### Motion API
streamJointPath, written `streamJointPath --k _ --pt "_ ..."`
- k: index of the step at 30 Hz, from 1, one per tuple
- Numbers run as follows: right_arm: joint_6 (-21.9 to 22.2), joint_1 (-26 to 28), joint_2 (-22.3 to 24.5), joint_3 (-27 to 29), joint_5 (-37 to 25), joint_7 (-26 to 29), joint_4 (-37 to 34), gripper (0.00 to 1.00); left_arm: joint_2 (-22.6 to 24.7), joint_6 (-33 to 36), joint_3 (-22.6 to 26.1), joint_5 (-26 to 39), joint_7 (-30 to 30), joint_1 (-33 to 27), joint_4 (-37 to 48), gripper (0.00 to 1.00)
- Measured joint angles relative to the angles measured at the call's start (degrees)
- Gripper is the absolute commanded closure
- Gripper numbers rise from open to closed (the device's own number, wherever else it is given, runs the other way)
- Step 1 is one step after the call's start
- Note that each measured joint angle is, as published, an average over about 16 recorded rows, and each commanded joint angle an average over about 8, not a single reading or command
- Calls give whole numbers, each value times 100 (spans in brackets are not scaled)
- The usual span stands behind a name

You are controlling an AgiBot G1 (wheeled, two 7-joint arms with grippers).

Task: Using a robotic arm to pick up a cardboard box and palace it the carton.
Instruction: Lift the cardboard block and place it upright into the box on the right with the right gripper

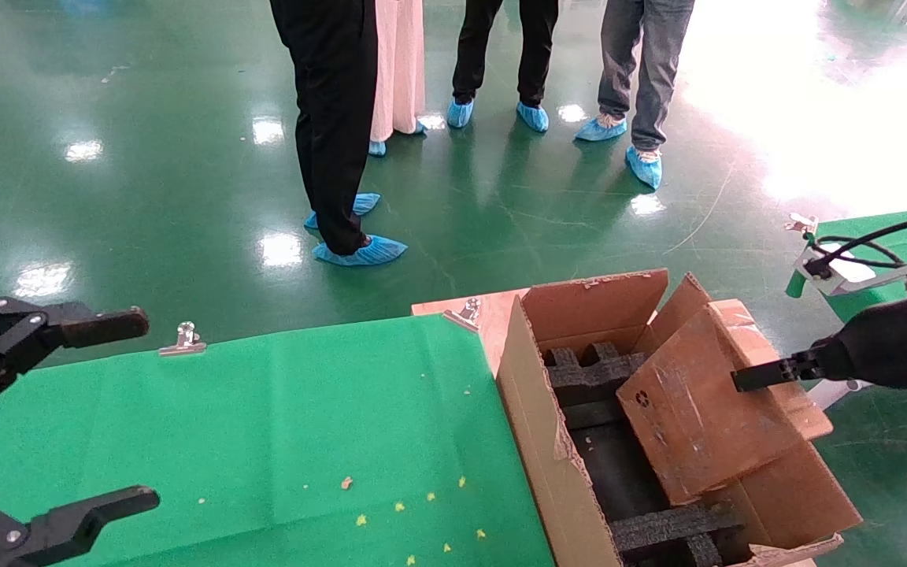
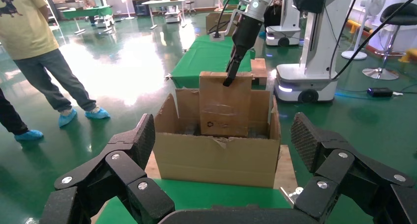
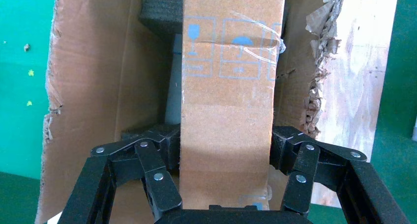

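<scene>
My right gripper [image 3: 223, 153] is clamped on the small box [image 1: 697, 402], tilted above the carton [image 1: 548, 441]. My left gripper [image 1: 44, 417] hangs spread wide over the bench's near-left corner.

I stand in a robotics lab hall: glossy green floor [image 1: 146, 157], visitors in blue shoe covers [image 1: 359, 252], another wheeled robot [image 2: 307, 62], green-covered tables [image 1: 264, 425].

Right gripper [image 3: 225, 157] jaws clamped on cardboard box [image 3: 228, 101], carton [image 3: 98, 86] open beneath, black foam block [image 3: 162, 13] inside
</scene>
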Motion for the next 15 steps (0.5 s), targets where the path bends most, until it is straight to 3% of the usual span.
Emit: streamJointPath --k 15 --pt "90 -24 -75 -35 -88 15 30 100 0 0 2 -2 2 -2 3 0"
